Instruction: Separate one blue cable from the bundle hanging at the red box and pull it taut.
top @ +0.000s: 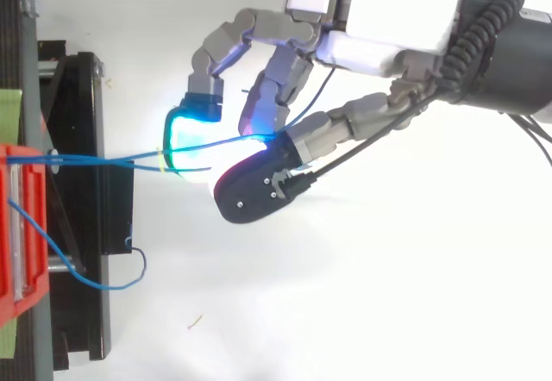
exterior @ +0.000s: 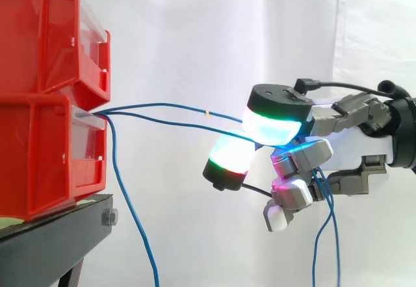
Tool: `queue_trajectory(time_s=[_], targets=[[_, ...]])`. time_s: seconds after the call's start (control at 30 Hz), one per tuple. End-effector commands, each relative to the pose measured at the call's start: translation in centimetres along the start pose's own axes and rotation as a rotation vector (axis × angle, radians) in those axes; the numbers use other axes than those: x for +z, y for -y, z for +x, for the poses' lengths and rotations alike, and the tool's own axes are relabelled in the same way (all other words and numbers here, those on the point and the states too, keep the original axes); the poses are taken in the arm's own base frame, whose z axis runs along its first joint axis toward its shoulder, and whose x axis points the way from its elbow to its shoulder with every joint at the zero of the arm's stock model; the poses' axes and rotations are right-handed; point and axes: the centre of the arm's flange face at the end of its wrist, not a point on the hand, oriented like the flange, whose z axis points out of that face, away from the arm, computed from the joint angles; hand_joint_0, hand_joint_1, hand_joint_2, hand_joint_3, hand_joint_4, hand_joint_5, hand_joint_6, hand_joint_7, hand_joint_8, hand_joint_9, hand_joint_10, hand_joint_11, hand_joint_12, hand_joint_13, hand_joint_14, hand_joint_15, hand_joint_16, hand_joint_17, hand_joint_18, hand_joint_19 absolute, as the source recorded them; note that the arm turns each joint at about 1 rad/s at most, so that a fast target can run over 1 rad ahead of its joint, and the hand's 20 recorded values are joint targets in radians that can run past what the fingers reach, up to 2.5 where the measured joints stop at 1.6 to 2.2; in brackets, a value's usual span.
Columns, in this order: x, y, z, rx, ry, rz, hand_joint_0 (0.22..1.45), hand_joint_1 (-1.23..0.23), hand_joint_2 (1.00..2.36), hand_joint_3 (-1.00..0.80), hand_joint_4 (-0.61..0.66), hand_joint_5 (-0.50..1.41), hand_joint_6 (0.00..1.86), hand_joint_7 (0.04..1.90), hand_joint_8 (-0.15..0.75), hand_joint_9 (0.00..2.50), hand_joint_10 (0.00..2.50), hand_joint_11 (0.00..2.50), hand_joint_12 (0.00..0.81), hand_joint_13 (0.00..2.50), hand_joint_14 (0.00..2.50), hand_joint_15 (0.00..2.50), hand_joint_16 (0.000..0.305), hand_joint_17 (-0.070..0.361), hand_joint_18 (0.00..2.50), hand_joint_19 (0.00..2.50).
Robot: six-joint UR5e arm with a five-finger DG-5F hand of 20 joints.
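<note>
Here, two stacked red plastic bins [exterior: 39,163] sit at the left on a black metal stand [exterior: 58,235], before a white curtain [exterior: 195,27]; from the front of the lower bin, two thin blue cable strands [exterior: 201,111] run out to the right, side by side and nearly level, with only a slight bow in them; they end at the robot hand [exterior: 305,152], which reaches in from the right, well apart from the bins; the hand is closed on the strands, pinching them between the broad glowing pad of the thumb above and a glowing fingertip [exterior: 229,158] below, while the other fingers curl underneath.

From above, the same strands [top: 108,160] cross from the red bins [top: 21,226] over the stand [top: 86,96] to the hand [top: 362,45]; they pass between the cyan-lit fingertip [top: 185,140] and the dark back of the thumb.

A third blue strand [exterior: 140,235] leaves the same bin front and hangs slack, curving downward; from above it shows as a loose loop [top: 112,287] beside the stand; more blue cable [exterior: 315,248] hangs below the hand near the palm.
</note>
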Motion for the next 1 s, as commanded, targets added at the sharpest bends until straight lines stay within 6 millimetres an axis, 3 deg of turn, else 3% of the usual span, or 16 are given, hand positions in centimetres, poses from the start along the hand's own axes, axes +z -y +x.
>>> queue_trajectory(time_s=[0.0,0.17,0.33,0.4,0.43,0.53,0.63,0.83,0.97], targets=[[0.0,0.0,0.2,0.000,-0.002,-0.001,0.82,-0.90,1.00,-0.50,0.24,-0.19,0.96,0.79,0.366,1.30,0.27,1.55,0.364,1.20,0.03,0.80,0.034,0.076,0.91,0.54],[0.0,0.0,0.5,-0.003,-0.007,0.001,0.79,-0.91,1.00,-0.50,0.24,-0.18,0.96,0.80,0.375,1.34,0.22,1.58,0.363,1.22,0.03,0.80,0.033,0.074,0.94,0.52],[-0.1,0.1,1.0,-0.003,-0.012,0.003,0.56,-0.80,1.00,-0.50,0.21,-0.17,0.94,0.82,0.376,1.39,0.16,1.60,0.370,1.24,0.03,0.81,0.035,0.078,0.96,0.57],[-0.1,0.0,1.1,-0.004,-0.013,0.003,0.54,-0.75,1.00,-0.50,0.21,-0.17,0.92,0.82,0.369,1.39,0.13,1.59,0.376,1.24,0.03,0.81,0.036,0.082,0.97,0.58],[-0.1,0.0,1.1,-0.003,-0.013,0.002,0.54,-0.71,1.00,-0.50,0.21,-0.17,0.90,0.83,0.364,1.40,0.02,1.61,0.377,1.24,0.03,0.80,0.038,0.085,0.96,0.59],[-0.1,0.0,1.1,-0.003,-0.013,0.002,0.58,-0.54,1.00,-0.50,0.20,-0.17,0.89,0.83,0.354,1.39,0.00,1.56,0.365,1.21,0.02,0.79,0.039,0.087,0.94,0.62],[-0.1,0.0,1.2,-0.002,-0.011,0.002,0.64,-0.47,1.00,-0.50,0.17,-0.17,0.89,0.86,0.351,1.37,0.00,1.56,0.368,1.21,0.03,0.79,0.040,0.091,0.94,0.65],[0.0,0.0,1.1,-0.003,-0.002,0.002,0.63,-0.69,1.01,-0.18,0.12,-0.18,0.93,0.86,0.400,1.33,0.04,1.52,0.405,1.22,0.02,0.78,0.051,0.116,0.98,0.60],[0.0,0.0,1.2,-0.003,-0.003,0.000,0.65,-0.77,1.01,-0.12,0.05,-0.18,0.94,0.89,0.384,1.31,0.05,1.52,0.397,1.19,0.02,0.78,0.051,0.114,0.96,0.60]])
